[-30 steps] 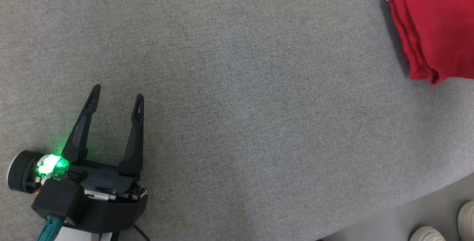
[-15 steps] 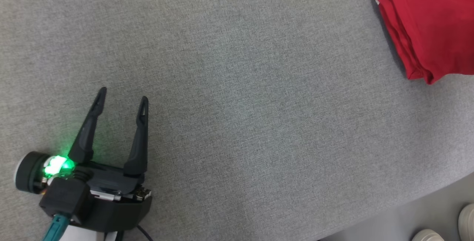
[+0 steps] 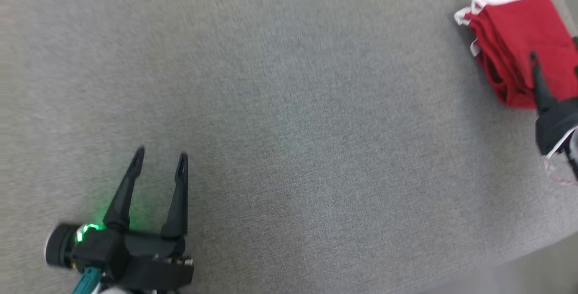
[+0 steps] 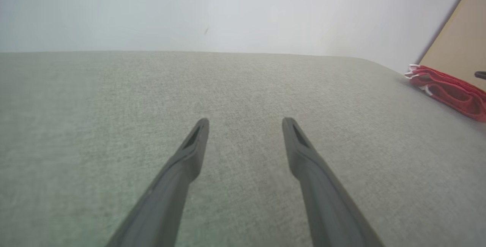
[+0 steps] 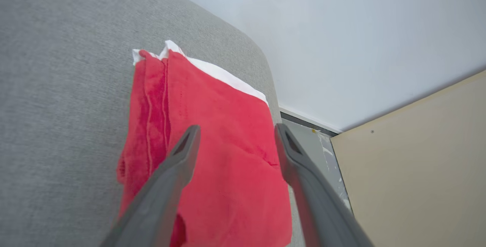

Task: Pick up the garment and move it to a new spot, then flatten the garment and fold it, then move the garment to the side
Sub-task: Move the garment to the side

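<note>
The garment [image 3: 505, 41] is a red folded cloth with a white edge, lying at the far right corner of the table. In the right wrist view the garment [image 5: 212, 99] lies flat under my right gripper [image 5: 236, 129], whose fingers stand apart above it with nothing between them. In the head view my right gripper [image 3: 555, 48] reaches in from the right edge, one finger [image 3: 539, 81] crossing the cloth. My left gripper [image 3: 161, 153] hovers open and empty at the lower left, far from the garment [image 4: 448, 89]; the left wrist view shows the left gripper [image 4: 246, 122] over bare fabric.
The table [image 3: 316, 104] is covered in grey fabric. Its front edge [image 3: 519, 262] runs across the lower right, and its rounded corner [image 5: 262, 68] lies just beyond the garment. A white wall [image 5: 341, 30] and a beige panel [image 5: 417, 171] stand behind it.
The head camera has moved, so the whole picture has shifted. My right gripper has come into view at the right edge over the garment. The left gripper stays open.
</note>
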You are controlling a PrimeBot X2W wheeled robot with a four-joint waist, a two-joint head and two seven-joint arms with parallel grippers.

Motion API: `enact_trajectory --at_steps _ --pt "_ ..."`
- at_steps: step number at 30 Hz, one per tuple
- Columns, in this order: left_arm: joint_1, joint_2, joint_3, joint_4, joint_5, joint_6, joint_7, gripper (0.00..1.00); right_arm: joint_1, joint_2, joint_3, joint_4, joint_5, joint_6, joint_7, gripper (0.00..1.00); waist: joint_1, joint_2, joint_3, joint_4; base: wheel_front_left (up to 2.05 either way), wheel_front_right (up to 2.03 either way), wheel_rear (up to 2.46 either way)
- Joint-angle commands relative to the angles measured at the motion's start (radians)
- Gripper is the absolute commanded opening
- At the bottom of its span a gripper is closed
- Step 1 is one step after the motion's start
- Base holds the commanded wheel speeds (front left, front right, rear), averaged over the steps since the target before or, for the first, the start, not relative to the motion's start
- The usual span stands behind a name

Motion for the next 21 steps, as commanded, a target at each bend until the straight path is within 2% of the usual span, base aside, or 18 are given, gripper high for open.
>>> enact_trajectory --at_steps 1,6,14,21 --pt "0.022 -0.006 0.006 0.009 -0.004 0.003 0.001 1.0 0.017 0.005 0.0 -0.007 0.013 -0.002 -0.012 1.0 -0.0001 -0.0002 -0.085 0.038 0.0 0.0 0.0" --pt "0.089 -0.03 0.046 0.037 -0.009 0.006 -0.001 1.0 0.101 0.037 0.011 -0.054 0.088 -0.002 -0.065 1.0 -0.0001 -0.0002 -0.201 0.074 0.0 0.0 0.0" --pt "0.202 -0.061 0.126 0.072 -0.006 0.01 -0.001 1.0 0.278 0.112 0.001 -0.201 0.222 -0.002 -0.102 1.0 -0.0001 -0.0002 -0.367 0.108 0.0 0.0 0.0" --pt "0.253 -0.082 0.189 0.086 -0.005 0.022 -0.001 1.0 0.421 0.167 -0.006 -0.299 0.249 -0.002 -0.09 1.0 -0.0001 -0.0002 -0.468 0.142 0.0 0.0 0.0"
